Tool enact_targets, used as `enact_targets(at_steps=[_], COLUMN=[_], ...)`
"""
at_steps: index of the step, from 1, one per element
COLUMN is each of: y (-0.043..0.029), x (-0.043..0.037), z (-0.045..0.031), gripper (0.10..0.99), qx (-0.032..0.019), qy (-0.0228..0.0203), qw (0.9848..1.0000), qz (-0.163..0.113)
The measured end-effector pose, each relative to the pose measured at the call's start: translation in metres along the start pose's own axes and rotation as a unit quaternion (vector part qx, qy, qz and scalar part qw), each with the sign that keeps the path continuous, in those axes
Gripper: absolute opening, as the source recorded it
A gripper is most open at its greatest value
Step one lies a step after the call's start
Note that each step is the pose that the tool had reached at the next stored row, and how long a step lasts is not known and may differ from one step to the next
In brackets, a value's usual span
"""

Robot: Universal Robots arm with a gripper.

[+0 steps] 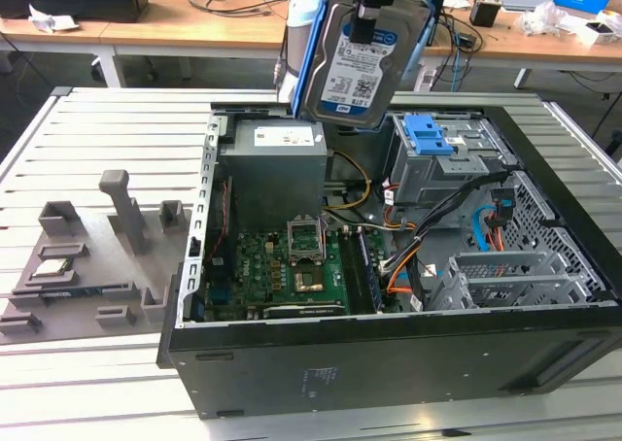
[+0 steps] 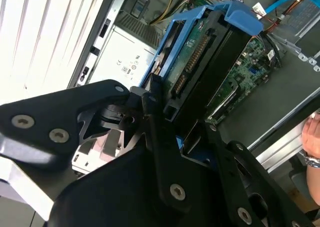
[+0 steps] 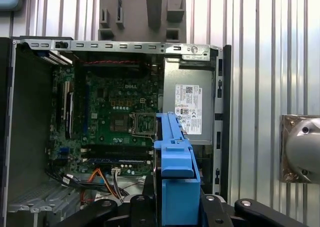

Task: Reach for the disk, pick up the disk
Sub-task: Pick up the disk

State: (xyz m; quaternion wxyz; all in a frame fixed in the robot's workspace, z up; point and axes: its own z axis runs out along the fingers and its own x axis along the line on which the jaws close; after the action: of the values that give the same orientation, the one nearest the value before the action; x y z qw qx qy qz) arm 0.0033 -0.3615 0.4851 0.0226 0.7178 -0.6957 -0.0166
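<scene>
The disk [image 1: 352,62] is a silver metal box with a white and blue label and blue plastic rails on its sides. It hangs tilted in the air above the far edge of the open computer case [image 1: 292,363], apart from its walls. The gripper [image 2: 179,120] is clamped on one end of the disk. The case lies on a ribbed metal table [image 1: 107,130], and wooden desks [image 1: 194,28] stand behind. There is free air all around the disk.

White-and-blue barcode label [image 1: 352,72] on the disk [image 1: 333,25], white label [image 3: 189,109] on the power supply [image 3: 187,71]; print illegible.
</scene>
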Motion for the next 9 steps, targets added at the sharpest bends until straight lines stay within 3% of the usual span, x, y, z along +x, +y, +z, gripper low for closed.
enact_targets(at_steps=[9], y=[0.0003], x=[0.0106], z=[0.0003], gripper=[0.365], qx=[0.0], qy=[0.0], qw=[1.0], qz=[0.0])
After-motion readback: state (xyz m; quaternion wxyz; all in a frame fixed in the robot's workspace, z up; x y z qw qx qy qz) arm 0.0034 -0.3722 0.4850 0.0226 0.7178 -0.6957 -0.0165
